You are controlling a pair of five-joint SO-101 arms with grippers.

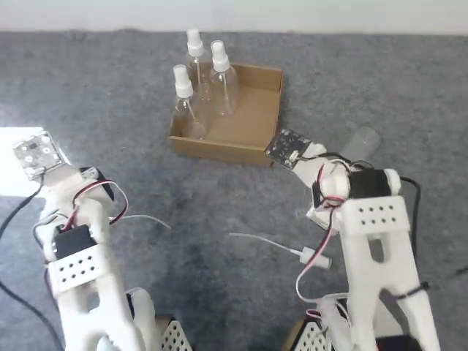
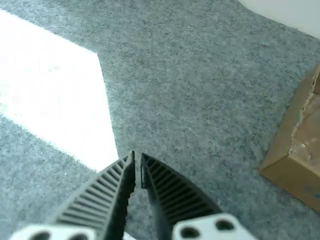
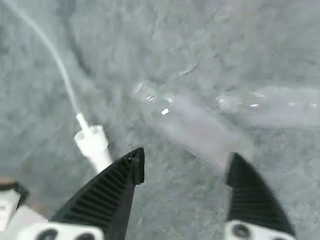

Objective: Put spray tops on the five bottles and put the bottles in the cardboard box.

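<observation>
Clear plastic bottle (image 3: 200,125) flat on carpet below right gripper (image 3: 187,155), part open, empty | spray top (image 3: 92,142) just beside | left gripper (image 2: 137,156) closed on nothing | three capped bottles (image 1: 223,80) in cardboard box (image 1: 219,150) | probably best: centre over bottle body, close gently, guard against rolling

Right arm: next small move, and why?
Probably lower the right gripper, which is open, onto the bottle lying below it, then close. That bottle looks capless, a loose spray top lies beside it, and three capped bottles already stand in the cardboard box.
</observation>
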